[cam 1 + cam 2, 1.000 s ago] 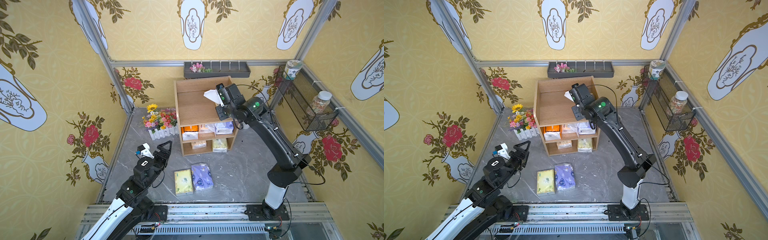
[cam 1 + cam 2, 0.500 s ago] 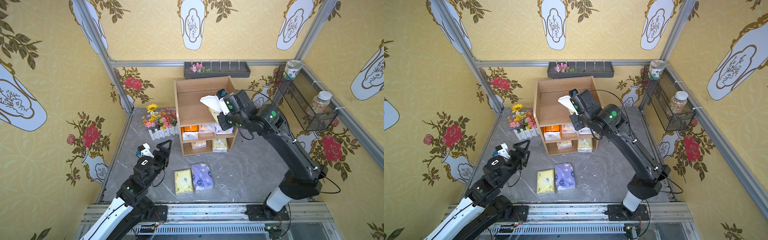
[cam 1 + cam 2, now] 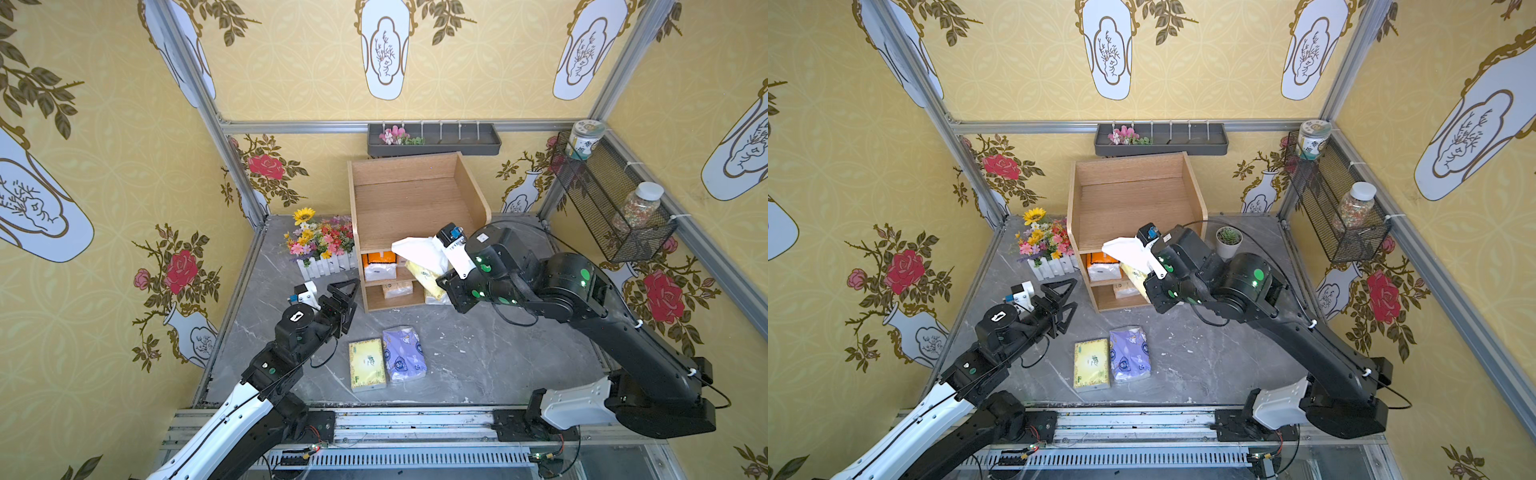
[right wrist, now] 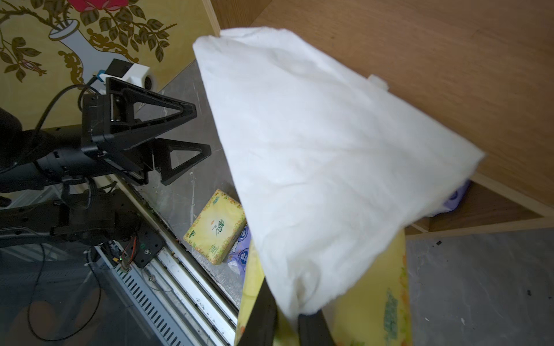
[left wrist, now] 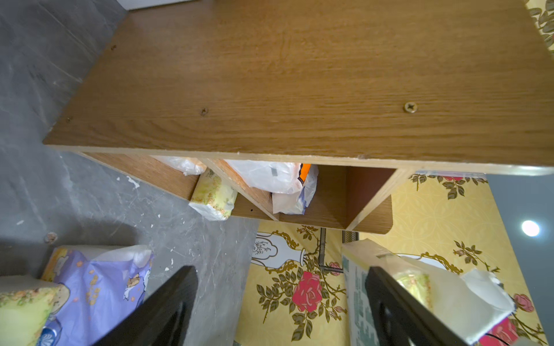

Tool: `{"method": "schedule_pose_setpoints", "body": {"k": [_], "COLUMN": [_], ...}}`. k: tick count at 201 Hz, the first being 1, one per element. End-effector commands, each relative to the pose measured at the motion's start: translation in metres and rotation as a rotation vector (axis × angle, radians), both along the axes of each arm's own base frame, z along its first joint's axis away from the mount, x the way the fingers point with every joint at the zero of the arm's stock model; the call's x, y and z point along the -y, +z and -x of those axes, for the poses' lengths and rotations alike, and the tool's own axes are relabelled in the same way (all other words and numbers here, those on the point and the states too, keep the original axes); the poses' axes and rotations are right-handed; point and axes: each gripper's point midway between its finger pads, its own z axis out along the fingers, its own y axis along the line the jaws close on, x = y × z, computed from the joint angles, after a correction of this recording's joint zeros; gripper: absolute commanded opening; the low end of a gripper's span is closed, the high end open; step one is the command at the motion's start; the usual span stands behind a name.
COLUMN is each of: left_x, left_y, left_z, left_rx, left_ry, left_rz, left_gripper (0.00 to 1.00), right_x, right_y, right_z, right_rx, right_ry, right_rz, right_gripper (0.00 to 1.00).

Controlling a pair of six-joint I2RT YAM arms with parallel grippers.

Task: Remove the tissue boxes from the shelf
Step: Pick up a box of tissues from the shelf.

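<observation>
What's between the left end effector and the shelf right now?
Nothing: only bare grey floor separates the open left end effector from the shelf, as both top views show.

**Grey marbled tabletop (image 3: 478, 365) and wooden shelf (image 3: 411, 199), with their loads.**
On the tabletop: the shelf at far centre, a flower planter (image 3: 320, 249) just beside its left panel, a potted succulent (image 3: 1228, 241) to its right, and a yellow-green pack (image 3: 365, 365) and lavender pack (image 3: 404, 353) side by side, nearer. Middle tier: orange pack (image 3: 378, 258). Bottom tier: tan pack (image 3: 397, 289).
</observation>
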Motion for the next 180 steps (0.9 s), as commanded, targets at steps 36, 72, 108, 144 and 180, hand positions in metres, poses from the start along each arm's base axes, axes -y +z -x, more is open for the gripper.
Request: {"method": "schedule_pose_setpoints", "body": {"k": [36,72,108,144,180], "left_x": [0.018,0.029,0.034,0.045,0.057], "left_y": [-0.013,-0.036,-0.048,-0.054,-0.068], "left_z": [0.011,0.014,0.019,0.024,0.028], "left_rx": [-0.052,-0.202,-0.281,-0.32,-0.38], "left_ry": [-0.102,-0.132,-0.131,-0.157,-0.141], "left_rz": [0.068,0.107,0.153,0.151,0.146], "left_gripper": [0.94,0.87,0.85,0.86,0.96], "right_x": [-0.02,-0.039,-0.066,-0.091,-0.114], "right_y": [-0.037,-0.076,-0.105,-0.128,-0.135], "right_z": [0.028,0.021,0.016,0.021,0.035], "right_rx": [-0.117,-0.087,-0.029,-0.009,-0.015], "right_ry": [0.056,0.02,0.02,0.052,0.105], "right_rz": [-0.032,0.002,0.006,0.05,0.038], "right_gripper": [0.0,0.0,0.0,0.0,0.0]}}
